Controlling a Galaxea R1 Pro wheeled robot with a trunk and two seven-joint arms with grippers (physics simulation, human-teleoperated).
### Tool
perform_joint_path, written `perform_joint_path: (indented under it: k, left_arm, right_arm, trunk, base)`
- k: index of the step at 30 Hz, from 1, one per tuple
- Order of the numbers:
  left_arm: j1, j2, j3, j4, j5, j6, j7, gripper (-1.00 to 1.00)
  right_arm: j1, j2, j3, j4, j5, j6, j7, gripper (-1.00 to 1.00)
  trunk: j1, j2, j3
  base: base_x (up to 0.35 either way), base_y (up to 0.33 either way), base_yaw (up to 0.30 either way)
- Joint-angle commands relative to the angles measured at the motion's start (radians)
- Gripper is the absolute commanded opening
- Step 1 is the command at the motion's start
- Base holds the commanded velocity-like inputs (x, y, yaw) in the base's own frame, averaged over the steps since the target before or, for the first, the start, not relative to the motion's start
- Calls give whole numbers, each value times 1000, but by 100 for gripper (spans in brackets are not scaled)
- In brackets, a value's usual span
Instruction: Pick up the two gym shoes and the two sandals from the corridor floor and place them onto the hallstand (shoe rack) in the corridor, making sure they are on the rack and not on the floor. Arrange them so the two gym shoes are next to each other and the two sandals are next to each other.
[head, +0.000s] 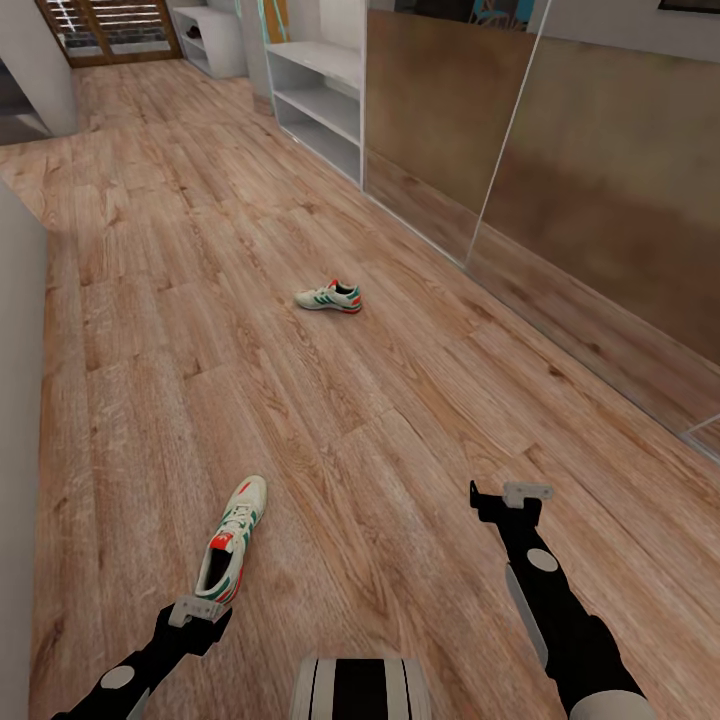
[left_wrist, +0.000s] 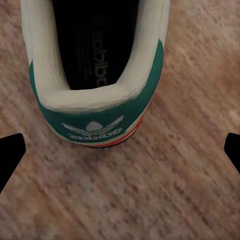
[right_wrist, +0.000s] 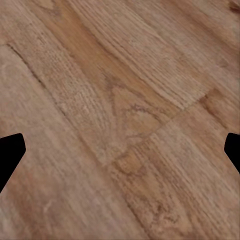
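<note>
Gym shoes lie on the corridor floor (head: 150, 330), well apart from each other: the near shoe (head: 232, 553) rests upright on its sole just ahead of the left gripper (head: 196, 612), toe pointing away from the robot, and the far shoe (head: 329, 298) sits side-on farther down the corridor, also on its sole. Both are off-white with green side stripes, white laces and a touch of red-orange at the heel. From the left wrist camera the near shoe's heel (left_wrist: 97, 107) shows close up: a green heel tab with a white trefoil logo, a thin red line under it, a pale padded collar and a dark insole. That gripper hangs just behind the heel, its two fingertips (left_wrist: 11, 155) spread wide at the picture's edges with bare floor between them. The right gripper (head: 510, 497) hovers over empty planks beside the near shoe, apart from it, and its fingertips (right_wrist: 10, 152) also stand wide open over wood grain. Beyond the far shoe, the pale shoe rack (head: 318, 105) stands against the right-hand wall with open shelves. From the near shoe to the rack the planks lie bare but for the far shoe, bounded by brown wall panels (head: 560, 190) on the right and a grey wall edge (head: 18, 450) on the left.
</note>
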Motion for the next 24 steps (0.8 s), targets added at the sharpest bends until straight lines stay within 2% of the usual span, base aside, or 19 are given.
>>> perform_joint_path:
  k: [1,24]
  left_arm:
    - [-1,-1,9,0,-9,-4,-6,100]
    - [-1,-1,12,0,-7,-4,-5,100]
  right_arm:
    - [0,0,1,-1,4,7,-4,100]
    - [0,0,3,1,4,9,-4,100]
  trunk:
    - [0,0,-1]
    - [0,0,-1]
  base:
    - [0,0,0]
    - [29,0,0]
